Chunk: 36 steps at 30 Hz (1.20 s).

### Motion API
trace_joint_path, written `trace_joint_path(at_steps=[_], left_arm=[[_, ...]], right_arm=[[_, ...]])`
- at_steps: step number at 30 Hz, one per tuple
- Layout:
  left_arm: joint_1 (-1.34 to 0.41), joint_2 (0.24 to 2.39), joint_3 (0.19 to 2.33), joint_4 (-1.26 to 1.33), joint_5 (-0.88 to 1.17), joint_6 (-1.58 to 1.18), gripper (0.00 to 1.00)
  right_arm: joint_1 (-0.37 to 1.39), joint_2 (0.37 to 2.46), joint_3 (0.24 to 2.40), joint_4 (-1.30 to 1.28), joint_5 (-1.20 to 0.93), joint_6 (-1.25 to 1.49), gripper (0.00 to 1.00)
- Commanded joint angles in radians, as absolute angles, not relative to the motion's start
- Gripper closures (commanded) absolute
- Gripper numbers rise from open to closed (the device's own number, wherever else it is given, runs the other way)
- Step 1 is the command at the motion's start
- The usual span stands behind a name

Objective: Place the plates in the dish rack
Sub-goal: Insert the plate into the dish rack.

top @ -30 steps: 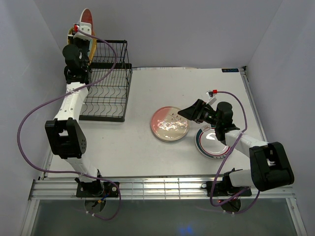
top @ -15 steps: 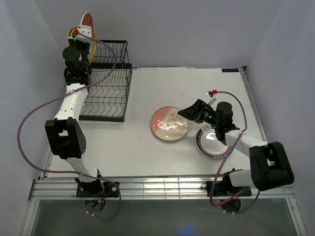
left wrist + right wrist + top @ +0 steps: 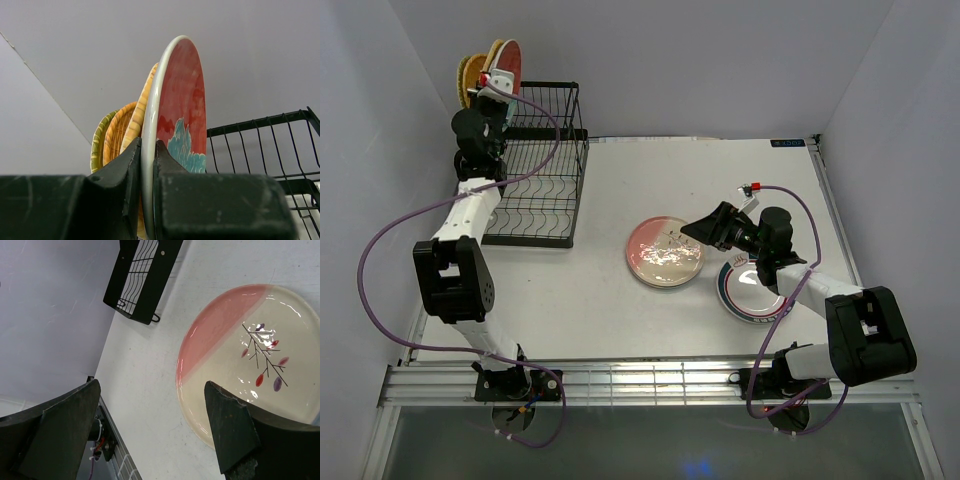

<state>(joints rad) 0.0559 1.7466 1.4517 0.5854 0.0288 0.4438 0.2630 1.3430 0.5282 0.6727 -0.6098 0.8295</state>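
Left gripper (image 3: 148,150) is clamped narrow on the rim of the red round plate with a teal patch (image 3: 180,100), held upright high over the far-left corner of the black wire dish rack (image 3: 535,195). Just behind it stand the yellow-orange woven plates (image 3: 120,135), also on edge; what they rest in I can't make out. Over on the white table (image 3: 720,170), the right gripper (image 3: 152,390) hangs jaws wide, holding nothing, above the round pink-and-white plate with a twig motif (image 3: 240,355), lying flat. A white plate with green rim rings (image 3: 745,295) lies beside it, under that arm.
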Motion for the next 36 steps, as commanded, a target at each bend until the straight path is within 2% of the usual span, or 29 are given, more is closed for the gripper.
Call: trace_joint_path(at_steps=[1, 36], left_arm=[[0.071, 1.672, 1.47, 0.749, 0.069, 0.428, 1.0], [0.078, 1.829, 1.615, 0.658, 0.015, 0.379, 1.0]], right_arm=[[0.259, 1.347, 0.568, 0.724, -0.626, 0.828, 0.1], [0.259, 1.376, 0.572, 0.735, -0.637, 0.833, 0.1]])
